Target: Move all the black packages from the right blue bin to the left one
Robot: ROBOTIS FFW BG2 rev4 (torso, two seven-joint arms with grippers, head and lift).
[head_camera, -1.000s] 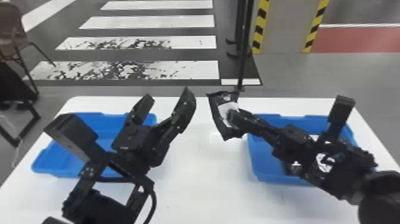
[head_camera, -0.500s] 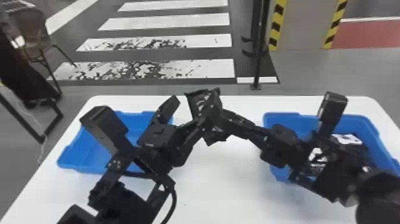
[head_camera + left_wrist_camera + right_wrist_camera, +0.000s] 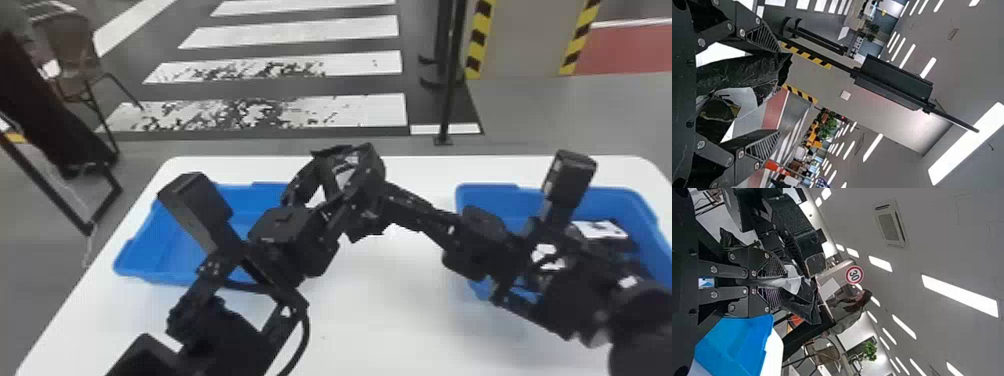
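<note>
- From where I stood, the long white table [image 3: 400, 310] carried everything, with both robot arms meeting above its middle.
- The left blue plastic bin [image 3: 160, 250], where the package had to end up, sat under and behind the left arm; the right blue plastic bin [image 3: 510, 190] held more black packages with white labels [image 3: 600, 229].
- The left gripper [image 3: 778, 91] had its fingers spread wide, one on each side of the package, nearer to one finger than the other. I judged it ready to close, and its arm was the nearer to the left bin.
- The right gripper [image 3: 782, 284] had its fingers clamped on the package, well apart from its own bin.
- The shiny black package with a white patch [image 3: 742, 70] hung in the air between the arms. Its long axis ran roughly along the left fingers and crosswise to the right ones, pointing towards the table's far edge.
</note>
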